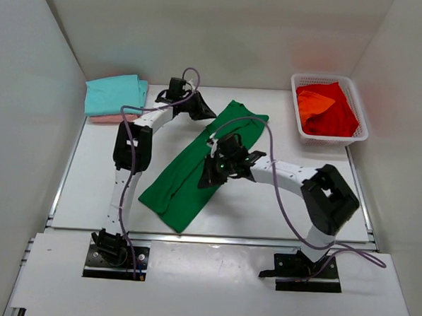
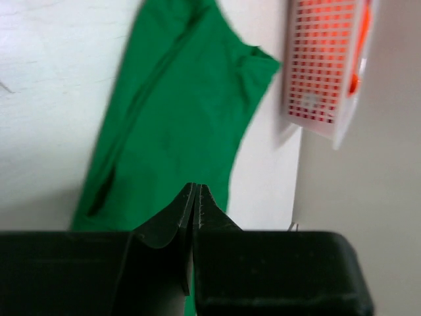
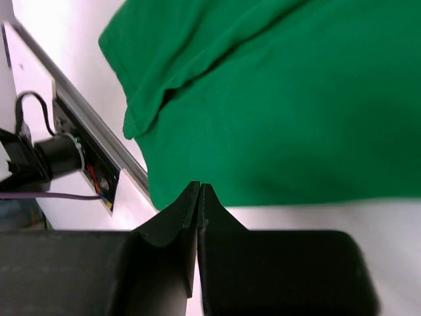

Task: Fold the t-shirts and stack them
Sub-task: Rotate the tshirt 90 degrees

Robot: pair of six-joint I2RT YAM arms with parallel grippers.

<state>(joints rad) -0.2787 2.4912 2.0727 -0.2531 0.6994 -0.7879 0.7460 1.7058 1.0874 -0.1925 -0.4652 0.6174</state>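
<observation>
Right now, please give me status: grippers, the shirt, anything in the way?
Left gripper shut, empty; right gripper shut, empty. Green t-shirt folded into long strip, lying flat. Teal shirt stacked on pink shirt, far left. Nothing lies on the green one.

At ten o'clock on the worktop (image 1: pixel 240 210), the folded pale pink cloth t-shirt (image 1: pixel 110 118) shows only a thin edge beneath the folded teal cloth t-shirt (image 1: pixel 114 94). The left wrist view blurs the white plastic lattice basket (image 2: pixel 322 72) and cuts it off at twelve o'clock.
</observation>
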